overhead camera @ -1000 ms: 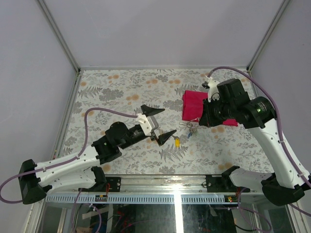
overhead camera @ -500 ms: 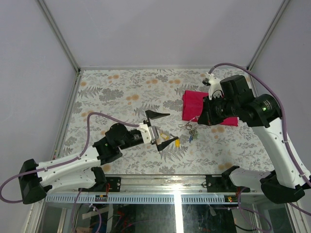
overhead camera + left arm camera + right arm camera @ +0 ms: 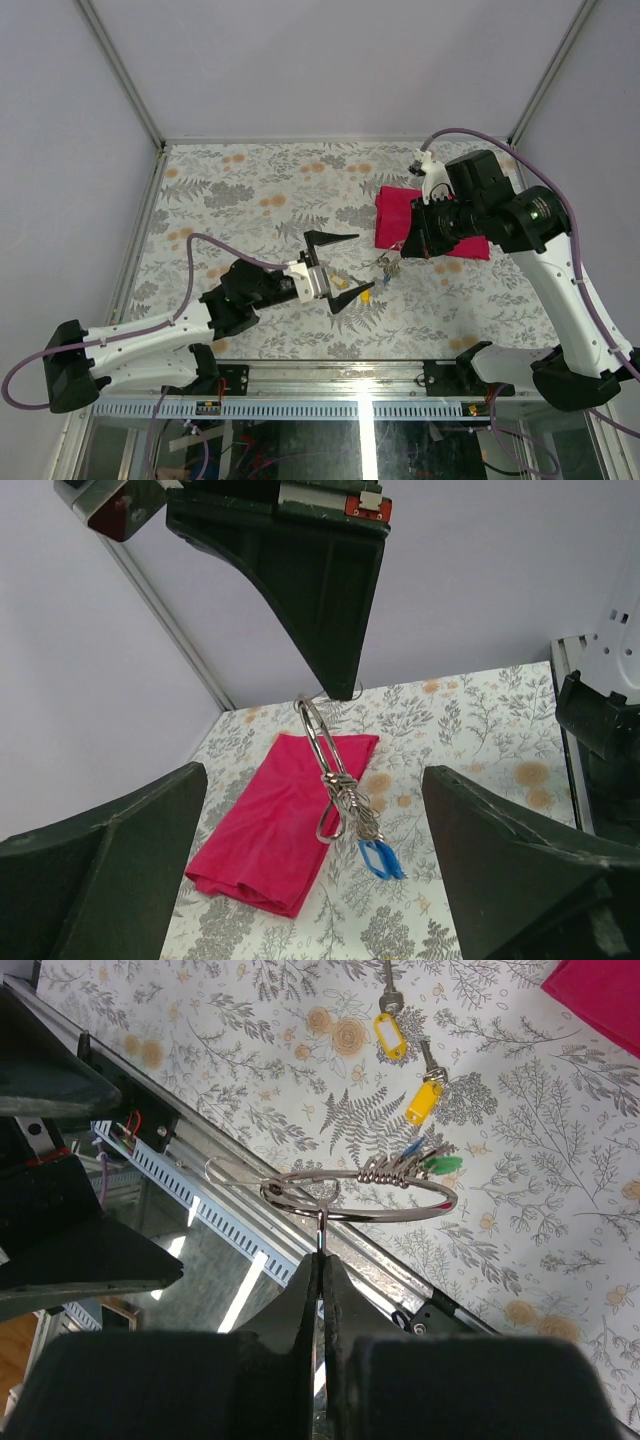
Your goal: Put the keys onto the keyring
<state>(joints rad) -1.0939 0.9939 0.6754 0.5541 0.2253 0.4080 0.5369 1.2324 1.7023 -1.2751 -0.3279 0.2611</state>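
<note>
Partly done; right jaws clenched on the keyring, held above the desk at mid-frame; blue key and green key hang threaded; 2 yellow keys lie loose, upper middle of the right wrist view; left jaws spread, empty.

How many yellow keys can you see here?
2. One yellow key lies loose on the table, the second beside it, neither on the keyring in the right hand. Others could be hidden.
</note>
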